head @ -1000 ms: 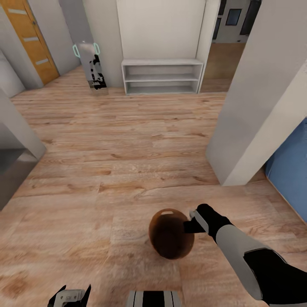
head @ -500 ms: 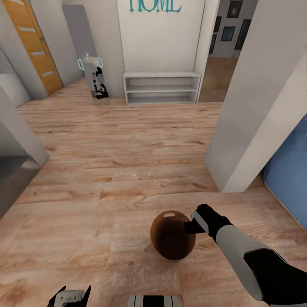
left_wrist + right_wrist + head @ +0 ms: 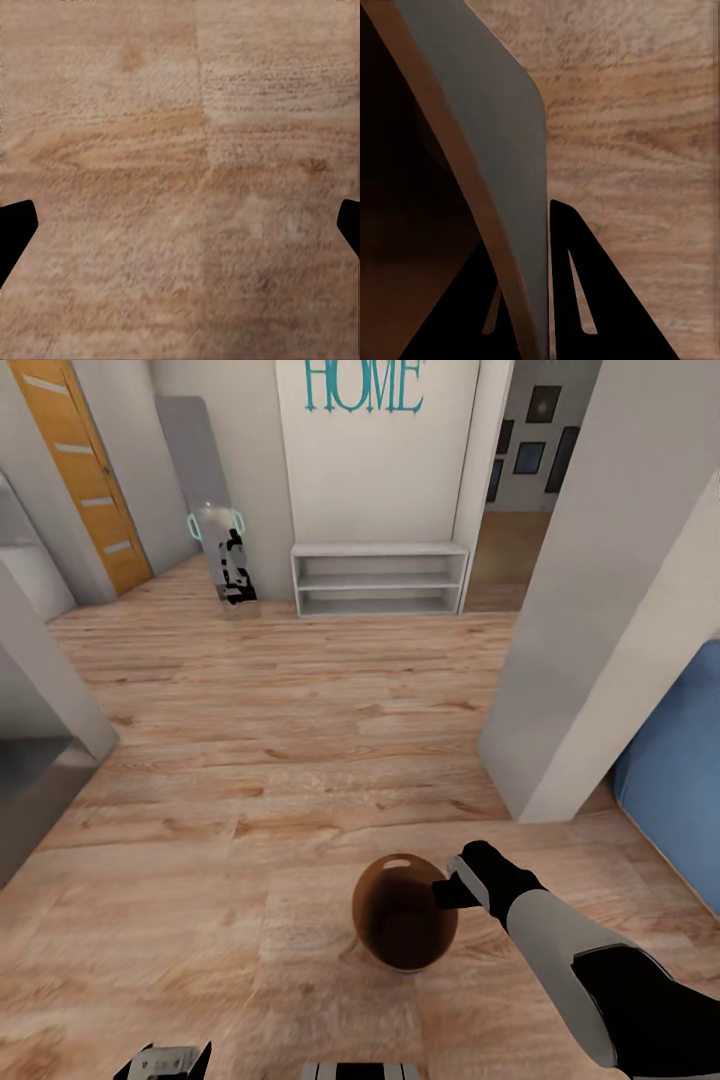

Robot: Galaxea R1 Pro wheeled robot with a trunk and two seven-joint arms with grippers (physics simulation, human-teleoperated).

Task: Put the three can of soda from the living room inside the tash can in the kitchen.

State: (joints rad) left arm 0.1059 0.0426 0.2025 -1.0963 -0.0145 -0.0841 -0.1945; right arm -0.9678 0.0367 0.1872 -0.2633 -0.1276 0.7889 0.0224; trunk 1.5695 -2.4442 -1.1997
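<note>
The tash can (image 3: 400, 920), brown inside with an oval handle slot at its far rim, hangs just above the wooden floor in front of me. My right gripper (image 3: 450, 890) is shut on its right rim. In the right wrist view the gripper (image 3: 531, 300) has one finger inside and one outside the bin's grey wall (image 3: 487, 135). My left gripper (image 3: 165, 1060) sits low at the head view's bottom edge. It is open, and the left wrist view has the gripper (image 3: 180, 229) over bare floorboards. The soda cans are out of view.
A white wall corner (image 3: 590, 610) juts in at the right, with a blue furniture piece (image 3: 680, 780) behind it. A low white shelf (image 3: 380, 580) stands against the far wall under "HOME" lettering. An orange door (image 3: 85, 470) is far left, and a grey wall corner (image 3: 45, 680) is near left.
The whole head view has shifted, bringing the far wall's lettering into sight: the camera moved. The right gripper keeps the same hold on the bin, and the left gripper sits lower in frame.
</note>
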